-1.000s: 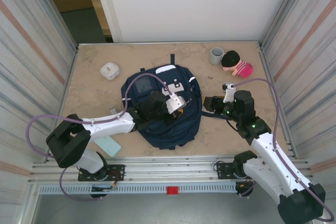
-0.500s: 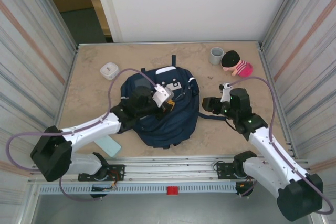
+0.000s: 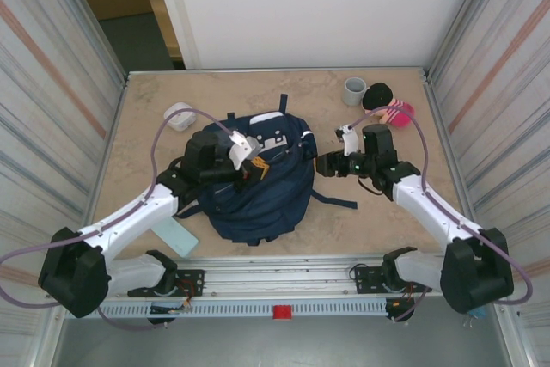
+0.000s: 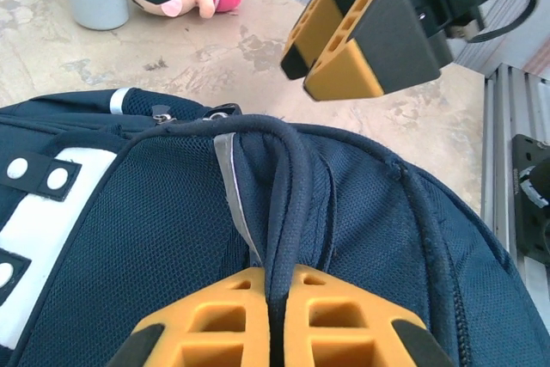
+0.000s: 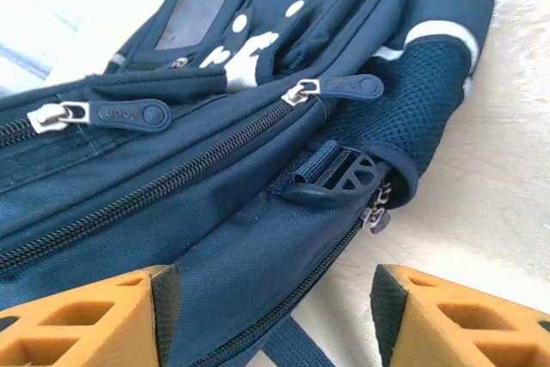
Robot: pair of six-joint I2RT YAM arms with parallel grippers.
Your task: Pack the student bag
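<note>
Left end effector [image 4: 275, 302] clamped on a fabric edge of the student bag [image 3: 258, 204]; right end effector [image 5: 275, 291], jaws apart, just beside its zippered flank.

Navy student bag [image 5: 198, 204], right hand [image 5: 275, 298] spread wide

On the table, 1 navy backpack [image 3: 258, 204], 1 grey cup [image 3: 354, 90], 1 plush doll [image 3: 395, 111] in pink stripes, 1 small white container [image 3: 177, 114] and 1 pale green flat card [image 3: 180, 238] are counted. 2 robot arms are counted, each fitted with 1 orange-fingered gripper: the left gripper [image 3: 258, 168] and the right gripper [image 3: 325, 163]. From the right wrist, 2 tabbed pulls are counted on the backpack, a first zipper pull [image 5: 335, 88] and a second zipper pull [image 5: 103, 114], along with 1 black buckle [image 5: 331, 180].
</note>
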